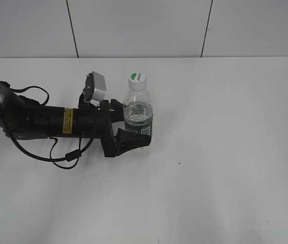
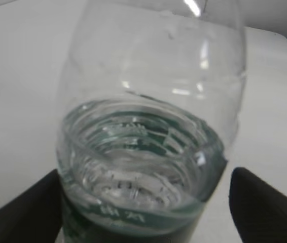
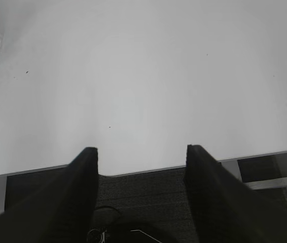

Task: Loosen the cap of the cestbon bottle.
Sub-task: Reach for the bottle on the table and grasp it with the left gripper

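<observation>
The cestbon bottle (image 1: 138, 117) stands upright near the middle of the white tabletop (image 1: 225, 162), its cap (image 1: 138, 78) screwed on and untouched. The left tool (image 1: 130, 129) reaches in from the left at label height, one finger on the far side of the bottle and one on the near side. In the left wrist view the bottle (image 2: 148, 152) fills the gap between the two dark fingers (image 2: 265, 202), which look to be against its sides, so I judge it gripped, though contact is not sharp enough to be sure. The right tool (image 3: 141, 167) hangs open and empty at the near edge of the tabletop, well apart from the bottle. The step in hand seems to be bracing the bottle. Next, the right tool must travel to the cap, close around it and twist.
</observation>
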You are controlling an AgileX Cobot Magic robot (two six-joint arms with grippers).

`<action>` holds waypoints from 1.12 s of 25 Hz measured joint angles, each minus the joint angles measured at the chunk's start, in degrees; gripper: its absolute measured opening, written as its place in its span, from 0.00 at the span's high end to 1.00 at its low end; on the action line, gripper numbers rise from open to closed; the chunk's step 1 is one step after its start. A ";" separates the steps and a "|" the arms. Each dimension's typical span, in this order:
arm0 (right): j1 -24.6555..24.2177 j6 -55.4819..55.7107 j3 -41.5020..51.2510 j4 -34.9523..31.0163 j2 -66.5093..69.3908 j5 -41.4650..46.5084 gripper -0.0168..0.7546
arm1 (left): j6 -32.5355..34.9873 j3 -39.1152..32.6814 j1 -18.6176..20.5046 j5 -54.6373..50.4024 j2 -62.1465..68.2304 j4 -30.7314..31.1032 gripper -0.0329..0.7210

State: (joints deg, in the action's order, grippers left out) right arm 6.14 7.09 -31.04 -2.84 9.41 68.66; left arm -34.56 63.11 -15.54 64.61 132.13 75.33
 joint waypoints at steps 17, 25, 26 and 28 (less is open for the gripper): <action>0.00 0.02 0.00 0.00 0.18 -0.12 0.43 | 0.18 5.02 -2.99 0.25 3.12 0.78 0.26; 0.00 0.07 0.00 -0.30 0.18 -0.29 0.43 | 0.24 5.02 -2.99 0.26 3.12 0.66 0.38; 0.00 0.19 0.00 -0.63 0.18 -0.29 0.43 | 0.37 5.02 -2.99 0.21 3.12 0.66 0.40; 0.00 1.23 0.00 -1.07 0.18 -0.29 0.43 | 0.42 5.02 -2.99 0.21 3.12 0.72 0.41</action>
State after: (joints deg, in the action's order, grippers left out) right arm 6.14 8.32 -31.04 -3.92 9.59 68.36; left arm -34.14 68.13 -18.53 64.81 135.25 76.05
